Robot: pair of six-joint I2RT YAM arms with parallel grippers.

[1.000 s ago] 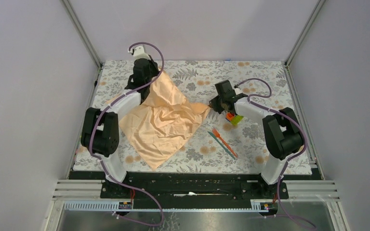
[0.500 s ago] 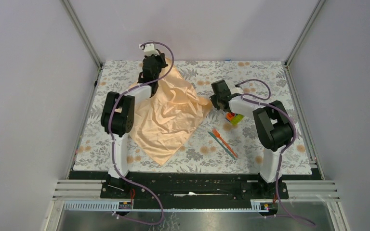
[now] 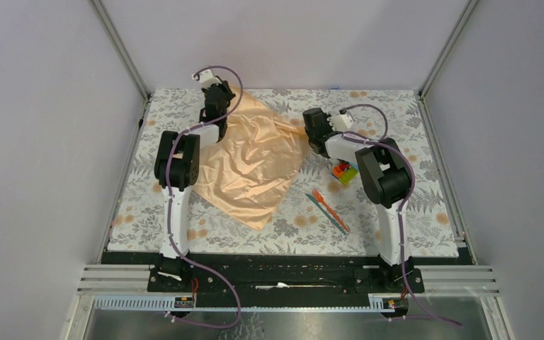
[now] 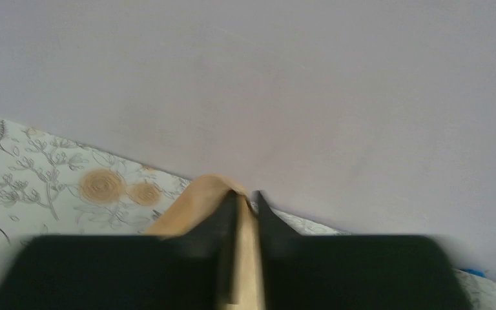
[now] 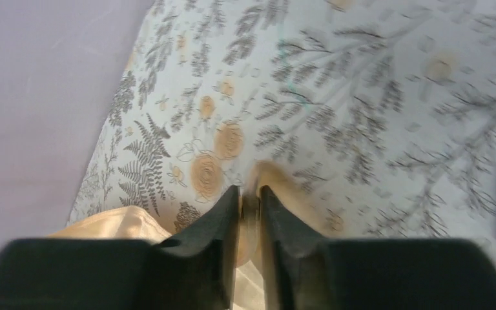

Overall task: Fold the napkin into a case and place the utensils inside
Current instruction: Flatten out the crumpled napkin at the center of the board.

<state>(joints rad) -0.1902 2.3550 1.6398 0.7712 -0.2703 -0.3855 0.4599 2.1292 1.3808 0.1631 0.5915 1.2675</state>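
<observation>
The peach-orange napkin (image 3: 255, 166) lies spread and wrinkled on the floral mat, stretched between two raised corners. My left gripper (image 3: 224, 95) is shut on its far corner near the back wall. In the left wrist view the cloth (image 4: 190, 205) folds over one finger and runs between the left gripper's (image 4: 245, 197) tips. My right gripper (image 3: 307, 133) pinches the napkin's right corner. The right wrist view shows a strip of cloth in the narrow gap of the right gripper (image 5: 250, 192), with more napkin (image 5: 110, 223) at lower left. The utensils, one orange (image 3: 320, 198) and one teal (image 3: 331, 216), lie side by side to the napkin's right.
A cluster of multicoloured toy blocks (image 3: 343, 172) sits just under the right forearm, beyond the utensils. The floral mat (image 3: 411, 205) covers the table. The back wall (image 3: 290, 42) rises close behind both grippers, with metal frame posts at the far corners.
Both arms have reached farther back, carrying their napkin corners toward the back wall. The cloth has slid back and spread flatter. The utensils and blocks have not moved.
</observation>
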